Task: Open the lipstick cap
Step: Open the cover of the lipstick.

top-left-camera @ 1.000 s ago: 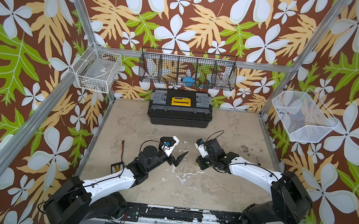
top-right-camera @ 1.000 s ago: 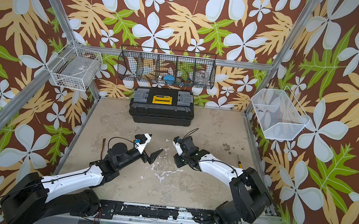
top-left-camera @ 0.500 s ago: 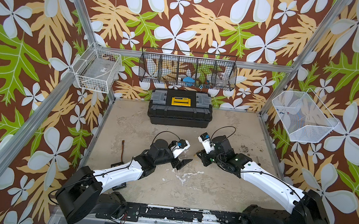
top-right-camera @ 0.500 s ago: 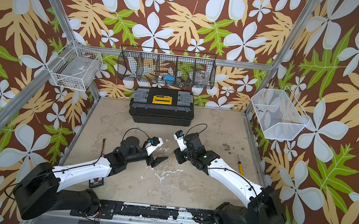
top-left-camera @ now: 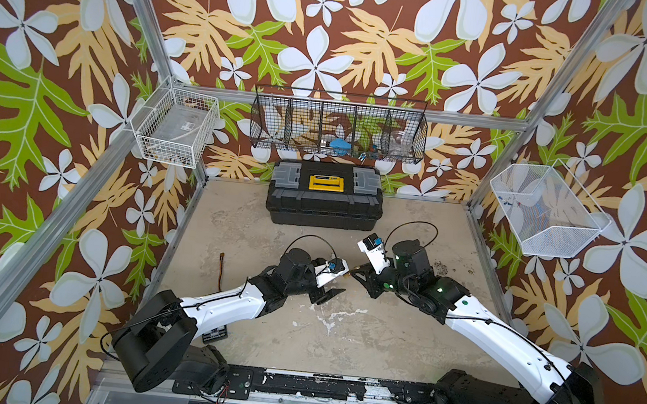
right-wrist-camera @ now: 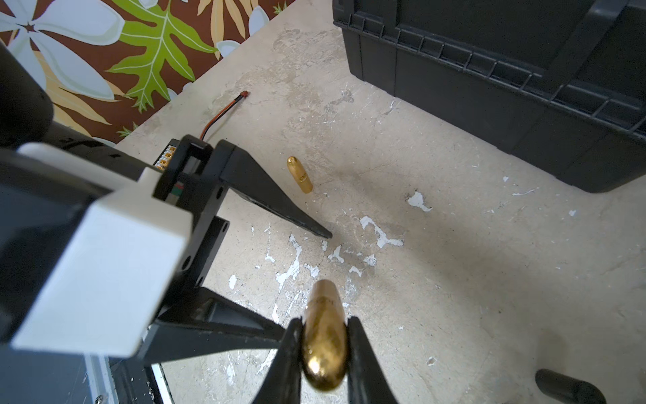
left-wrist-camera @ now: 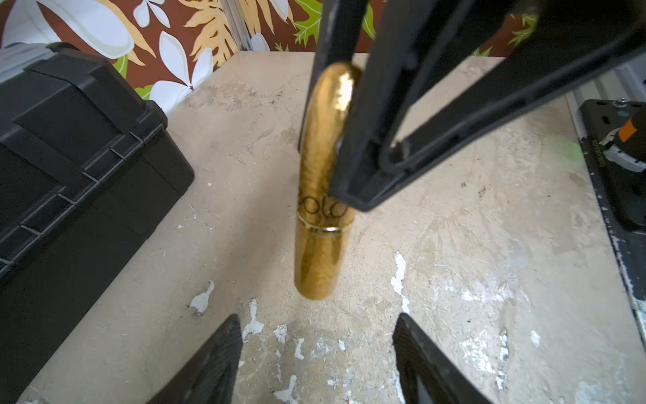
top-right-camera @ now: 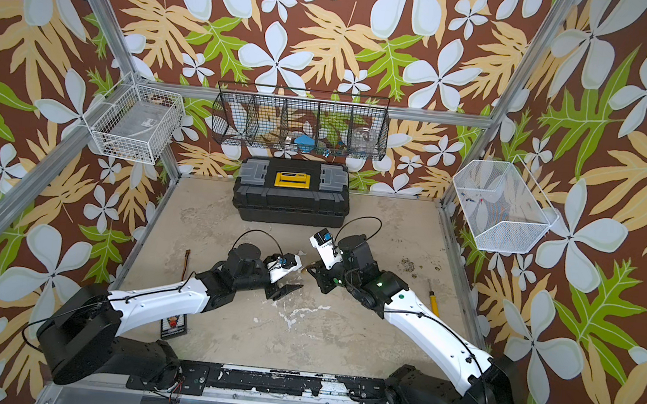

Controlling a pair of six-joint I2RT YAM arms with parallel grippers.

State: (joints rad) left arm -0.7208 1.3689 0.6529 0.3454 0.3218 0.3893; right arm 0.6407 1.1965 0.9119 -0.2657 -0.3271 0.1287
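A gold lipstick point(right-wrist-camera: 325, 335) is clamped by its rounded end in my right gripper point(right-wrist-camera: 324, 320), which is shut on it. The lipstick point(left-wrist-camera: 320, 252) hangs above the table with a thin seam ring across its middle. Its free flat end points at my left gripper point(left-wrist-camera: 317, 316). That gripper is open, its fingers point(left-wrist-camera: 213, 360) standing wide to either side, just short of the lipstick's end and touching nothing. In both top views the left gripper point(top-left-camera: 342, 283) point(top-right-camera: 300, 277) and right gripper point(top-left-camera: 353, 272) point(top-right-camera: 309, 269) meet tip to tip at mid-table.
A second gold lipstick-shaped piece point(right-wrist-camera: 299, 174) lies on the table beyond the left gripper. A black toolbox point(top-left-camera: 324, 195) stands at the back. A red-tipped cable point(top-left-camera: 220, 272) and a small card point(top-left-camera: 216, 334) lie left, a yellow-handled tool point(top-right-camera: 434, 302) right. Wire baskets point(top-left-camera: 175, 132) hang on the walls.
My left gripper has moved right, up to the end of the held lipstick, and its jaws have narrowed. My right arm has risen while still holding the lipstick.
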